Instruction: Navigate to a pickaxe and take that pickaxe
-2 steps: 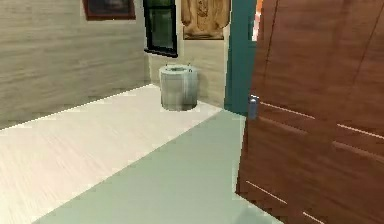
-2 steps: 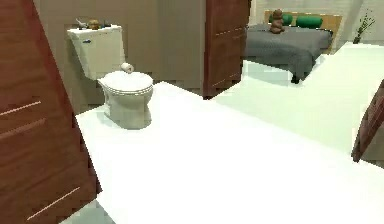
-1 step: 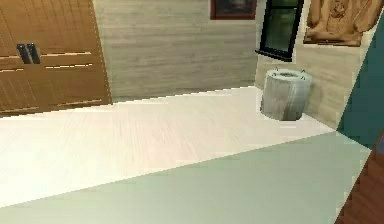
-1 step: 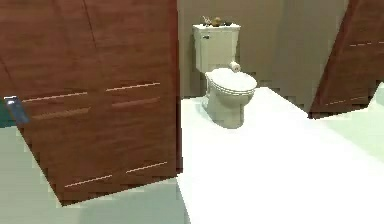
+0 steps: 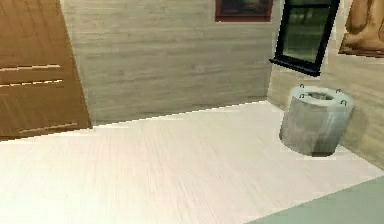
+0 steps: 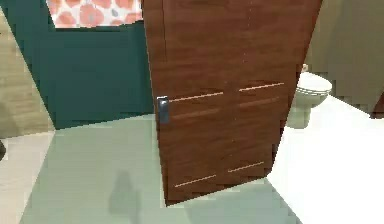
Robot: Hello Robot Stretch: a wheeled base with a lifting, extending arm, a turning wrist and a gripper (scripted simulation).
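No pickaxe can be made out in these views. In the forward view a pale wooden floor runs to a light panelled wall. A grey stone-like bin with metal handles stands by the wall at the right. In the arm side view a dark brown wooden door stands open, mostly face-on near the middle, with a metal handle.
A brown door is at the forward view's left. A dark-framed window and two wall pictures hang on the walls. In the arm side view there is a teal wall, a white toilet and grey-green floor.
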